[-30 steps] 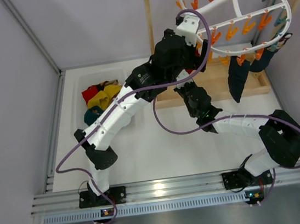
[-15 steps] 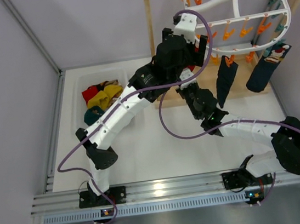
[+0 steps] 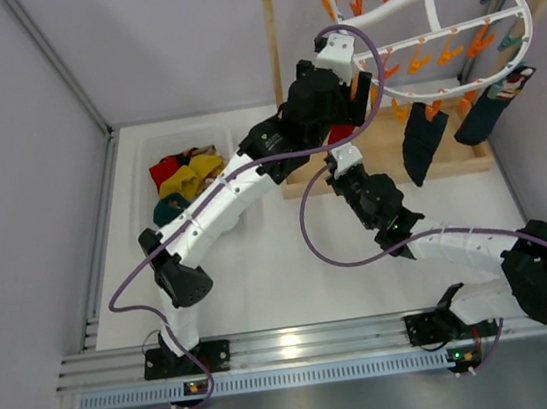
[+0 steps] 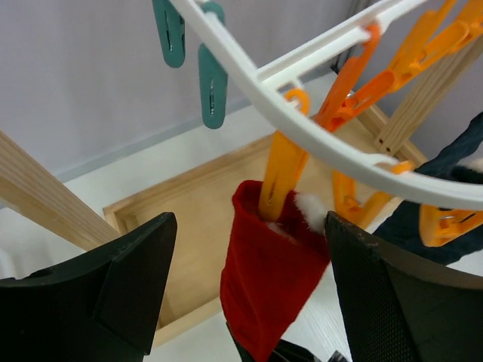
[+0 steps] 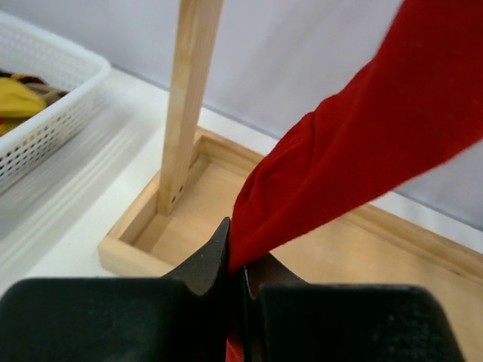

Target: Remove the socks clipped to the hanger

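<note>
Left wrist view had the small red fabric sock (image 4: 268, 279) hanging from an orange plastic clip (image 4: 281, 177) on the white plastic oval hanger (image 4: 302, 132). The left jaws stood open either side of its cuff, probably to work the clip. The right jaws were closed on the sock's lower end, likely to keep it taut. Overhead, the left arm covered nearly all of that sock, and how firmly the clip bit could not be told. A dark navy sock (image 3: 422, 139) hung clipped further right.
</note>
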`<state>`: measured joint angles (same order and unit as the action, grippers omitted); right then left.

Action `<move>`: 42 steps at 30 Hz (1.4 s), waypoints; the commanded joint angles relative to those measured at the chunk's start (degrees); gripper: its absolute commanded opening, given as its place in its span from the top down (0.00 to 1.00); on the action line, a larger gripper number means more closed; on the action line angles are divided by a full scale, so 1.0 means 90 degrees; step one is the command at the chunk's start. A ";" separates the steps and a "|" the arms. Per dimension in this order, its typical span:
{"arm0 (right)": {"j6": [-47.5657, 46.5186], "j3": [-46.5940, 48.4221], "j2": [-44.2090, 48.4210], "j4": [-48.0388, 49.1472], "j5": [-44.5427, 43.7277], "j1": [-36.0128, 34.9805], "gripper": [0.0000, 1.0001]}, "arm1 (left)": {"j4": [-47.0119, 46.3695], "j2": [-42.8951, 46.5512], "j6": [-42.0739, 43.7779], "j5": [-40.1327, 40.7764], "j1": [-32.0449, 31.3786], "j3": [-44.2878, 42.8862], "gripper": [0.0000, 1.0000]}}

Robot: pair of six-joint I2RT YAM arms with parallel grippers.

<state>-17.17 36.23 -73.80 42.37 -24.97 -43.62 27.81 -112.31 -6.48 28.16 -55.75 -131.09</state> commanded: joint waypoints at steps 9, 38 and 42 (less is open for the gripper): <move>0.1008 -0.0695 0.1451 -0.0517 0.2168 0.0812 1.00 | -0.0307 0.0877 -0.0453 -0.4289 0.1233 0.0844 0.16; 0.1869 -0.0188 0.4469 -0.4131 0.6534 0.2366 1.00 | -0.1605 0.0243 -0.1789 -0.8422 0.1663 0.0249 0.18; 0.2132 -0.0022 0.4742 -0.4433 0.6710 0.2366 1.00 | -0.1801 0.0116 -0.1965 -0.8471 0.1663 0.0249 0.19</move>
<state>-0.14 32.93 -33.06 6.17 30.20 -23.03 17.56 -110.65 -21.80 -45.21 -40.82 -126.89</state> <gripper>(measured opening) 0.005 0.816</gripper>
